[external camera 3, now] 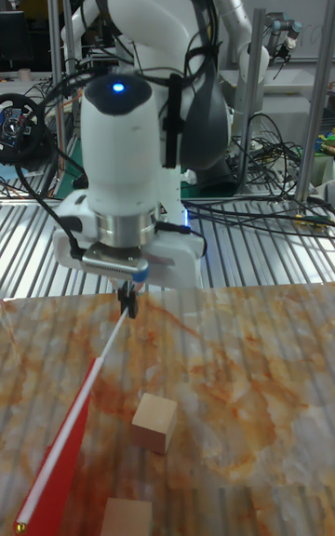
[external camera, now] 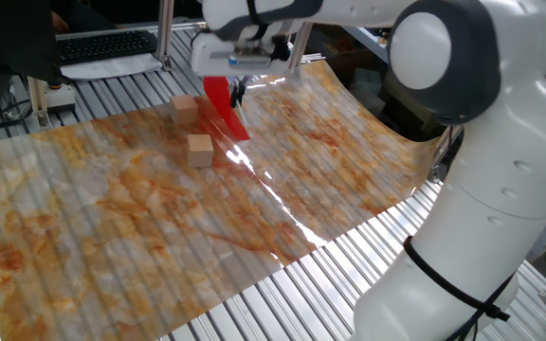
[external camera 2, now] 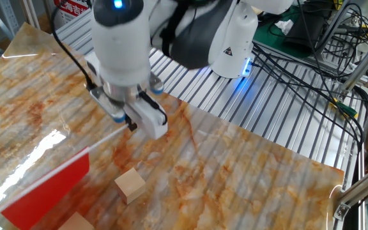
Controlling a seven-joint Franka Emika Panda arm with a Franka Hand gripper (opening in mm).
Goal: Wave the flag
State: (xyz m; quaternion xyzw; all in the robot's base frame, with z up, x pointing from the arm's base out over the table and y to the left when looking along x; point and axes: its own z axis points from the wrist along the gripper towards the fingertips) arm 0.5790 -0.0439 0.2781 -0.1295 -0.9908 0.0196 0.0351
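Observation:
The flag is a bright red cloth (external camera 2: 46, 191) on a thin white stick (external camera 2: 75, 156). My gripper (external camera 2: 131, 126) is shut on the stick's end and holds the flag above the marbled table. The stick slopes down and away from the fingers, with the cloth hanging under its far half. In one fixed view the gripper (external camera: 238, 90) is near the table's far edge and the red flag (external camera: 224, 106) hangs below it. The tall fixed view shows the gripper (external camera 3: 128, 301) pinching the stick (external camera 3: 93, 378), with the flag cloth (external camera 3: 60, 457) at the lower left.
Two tan wooden blocks lie near the flag: one (external camera 2: 130, 185) just below the gripper, another (external camera 2: 75, 222) at the frame's bottom edge. They are also in the other views (external camera: 199, 150) (external camera: 185, 109). A keyboard (external camera: 102, 44) sits beyond the table. Cables (external camera 2: 299, 57) trail by the robot base.

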